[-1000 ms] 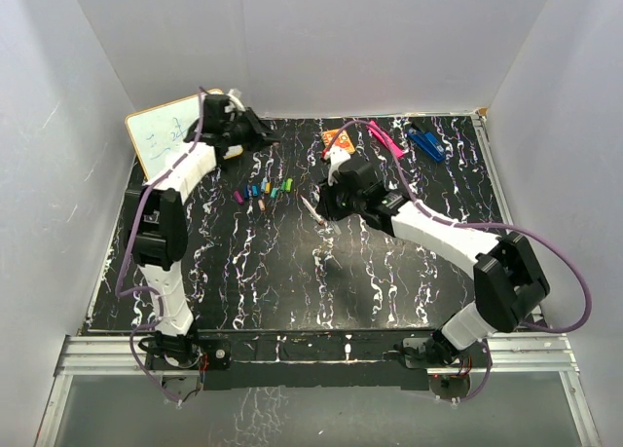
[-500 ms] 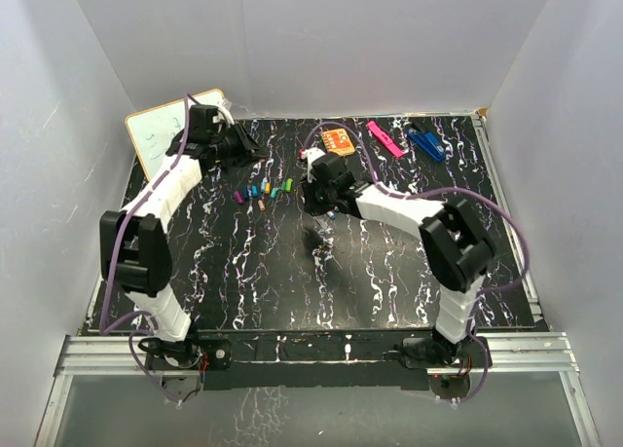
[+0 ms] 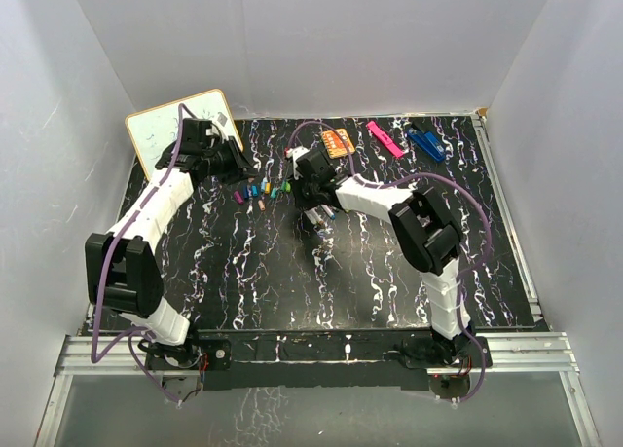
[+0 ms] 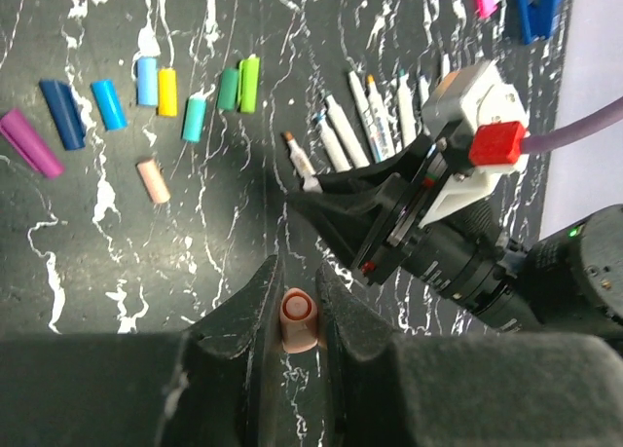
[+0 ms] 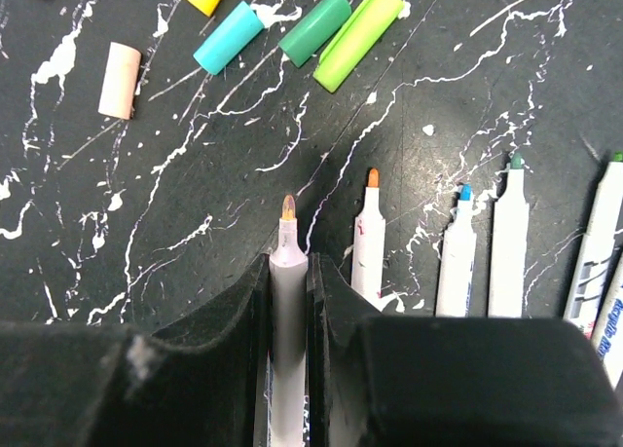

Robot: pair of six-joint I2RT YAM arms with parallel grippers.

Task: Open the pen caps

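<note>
We see the left gripper (image 4: 296,293) closed narrowly on a small peach plastic cap (image 4: 298,322), whose open end faces the wrist camera. The right gripper (image 5: 288,283) is clamped on a pale-barrelled marker pen (image 5: 287,235), its orange-brown tip bare. The other coloured plastic caps (image 4: 167,91) lie loose in a row on the black white-veined table (image 3: 292,281), near several uncapped pens (image 5: 367,247) lying side by side.

Small print on one pen barrel (image 5: 610,335) is too blurred to read.
</note>
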